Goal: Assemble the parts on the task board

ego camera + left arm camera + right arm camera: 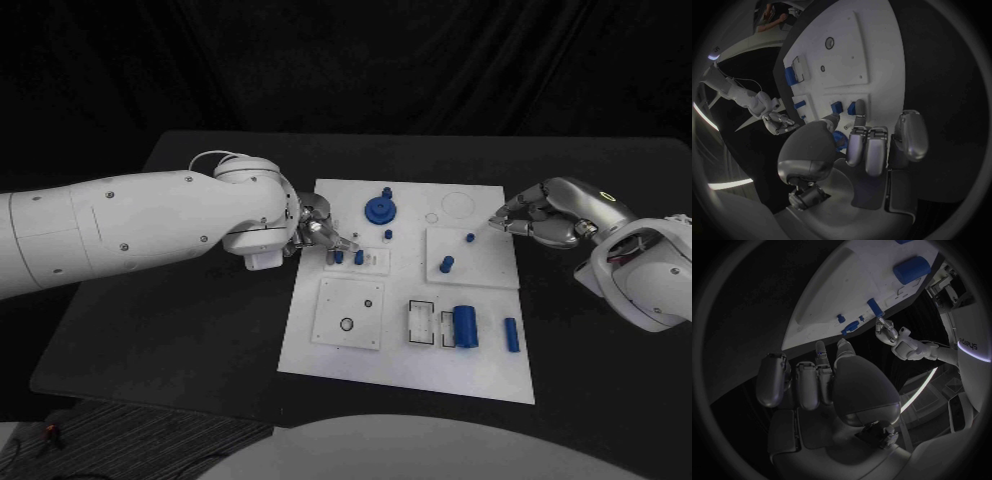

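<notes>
Centrally, the white task board [411, 375] lies on the black table [159, 330]. Left hand [320, 235] reaches small blue parts [348, 257] at its left edge; its grasp is unclear. Right hand [522, 220] hovers over the board's right edge, fingers curled, seemingly empty.

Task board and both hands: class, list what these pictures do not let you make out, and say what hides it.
- Head view: whether the left hand touches the small blue pegs; the view from above hides the height gap.
- Right wrist view: what the right hand pinches, if anything; too small.
- Left wrist view: the task board runs off the circle's rim.
</notes>
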